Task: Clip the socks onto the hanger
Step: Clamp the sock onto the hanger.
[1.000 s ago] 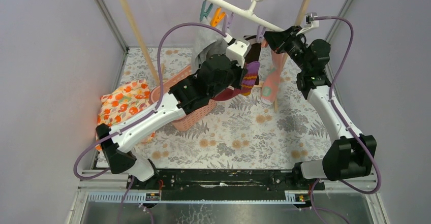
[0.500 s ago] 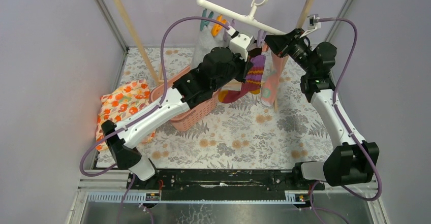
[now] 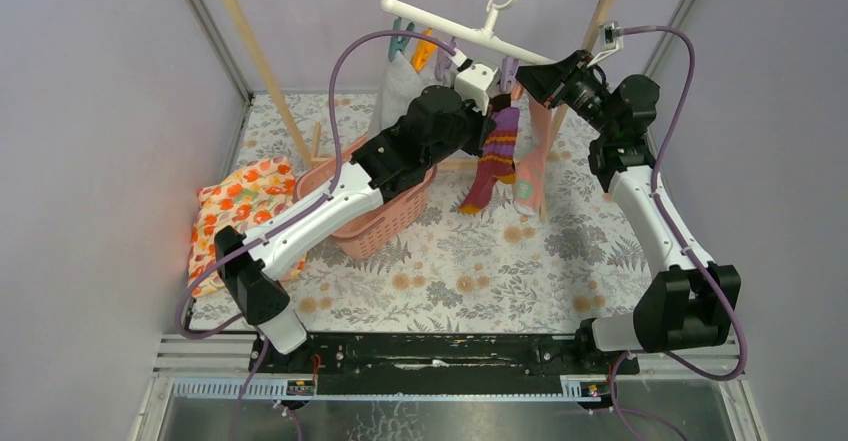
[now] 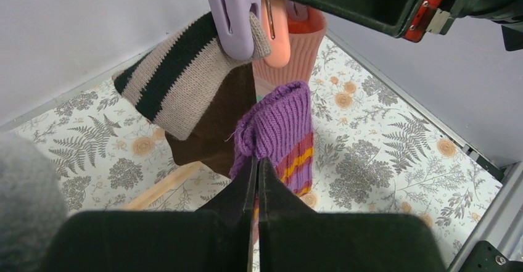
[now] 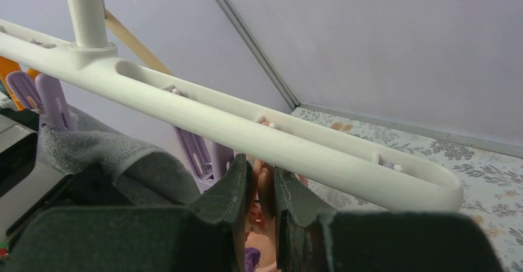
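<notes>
Both jaws of the left gripper point(image 4: 258, 160) are pressed together on the ribbed cuff of the purple sock point(image 4: 284, 118), with no gap between them. The sock hangs from that pinch with its long axis close to vertical. Its cuff is up at the fingertips, and its striped foot drops away below them and slants a little toward the arm's own side. Just above and beyond the tips, a purple clip point(image 4: 231, 7) bites the striped cuff of a dark brown sock point(image 4: 185, 81). A pink sock point(image 4: 296, 44) hangs just to the right of the purple one.

The right gripper point(image 5: 260, 166) sits right under the hanger point(image 5: 247, 124). Its jaws are drawn to a narrow slot with a peach clip point(image 5: 266, 190) caught between them. The white bar runs crosswise just above its fingertips, tilted, and its hook rises at the far left of the wrist view. A grey cloth point(image 5: 111, 155) hangs off to that same side.

Below both tools lies a table cover point(image 3: 480, 271) printed with grey ferns and orange flowers. A pink basket point(image 3: 375, 226) sits under the left forearm, and an orange-printed cloth point(image 3: 240, 201) lies beyond it toward the left wall. A wooden rack point(image 3: 265, 61) with a metal rod carries the hanger's hook. Plain lilac walls point(image 3: 100, 111) close in the sides and back.
</notes>
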Tool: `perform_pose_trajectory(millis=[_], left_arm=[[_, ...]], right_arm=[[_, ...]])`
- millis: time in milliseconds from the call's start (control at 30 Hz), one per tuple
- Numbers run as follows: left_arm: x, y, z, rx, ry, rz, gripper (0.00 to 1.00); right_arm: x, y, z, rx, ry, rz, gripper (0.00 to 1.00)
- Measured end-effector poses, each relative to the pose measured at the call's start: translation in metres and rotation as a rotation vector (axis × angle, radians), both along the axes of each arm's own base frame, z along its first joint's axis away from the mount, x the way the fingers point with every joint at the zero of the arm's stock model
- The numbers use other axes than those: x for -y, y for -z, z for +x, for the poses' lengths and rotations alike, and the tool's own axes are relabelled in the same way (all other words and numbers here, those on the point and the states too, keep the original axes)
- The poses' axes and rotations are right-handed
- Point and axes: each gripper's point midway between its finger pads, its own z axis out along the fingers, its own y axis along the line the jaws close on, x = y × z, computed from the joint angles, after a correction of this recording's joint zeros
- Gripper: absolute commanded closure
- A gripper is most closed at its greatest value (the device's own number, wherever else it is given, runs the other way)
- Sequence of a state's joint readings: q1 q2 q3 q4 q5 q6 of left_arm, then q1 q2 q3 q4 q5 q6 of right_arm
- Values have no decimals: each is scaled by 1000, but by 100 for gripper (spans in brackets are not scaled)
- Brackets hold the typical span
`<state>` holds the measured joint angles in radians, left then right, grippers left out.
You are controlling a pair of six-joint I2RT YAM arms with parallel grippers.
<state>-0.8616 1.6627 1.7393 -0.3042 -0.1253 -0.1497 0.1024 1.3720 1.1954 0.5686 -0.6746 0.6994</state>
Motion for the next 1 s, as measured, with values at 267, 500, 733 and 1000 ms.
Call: perform_pose_trajectory(millis=[267, 500, 733, 1000], left_arm=[[-8, -3, 25, 3, -22, -17, 100], [-4, -11, 38, 9, -9, -46, 100], [4, -10, 30, -19, 38, -82, 100], [4, -3, 27, -40, 41, -87, 100]], right_arm=[[-1, 0, 7, -16, -24, 19, 100], [2, 1, 11, -19, -19, 23, 100], [6, 0, 12, -14, -22, 27, 100], [4, -1, 14, -16, -42, 49, 100]])
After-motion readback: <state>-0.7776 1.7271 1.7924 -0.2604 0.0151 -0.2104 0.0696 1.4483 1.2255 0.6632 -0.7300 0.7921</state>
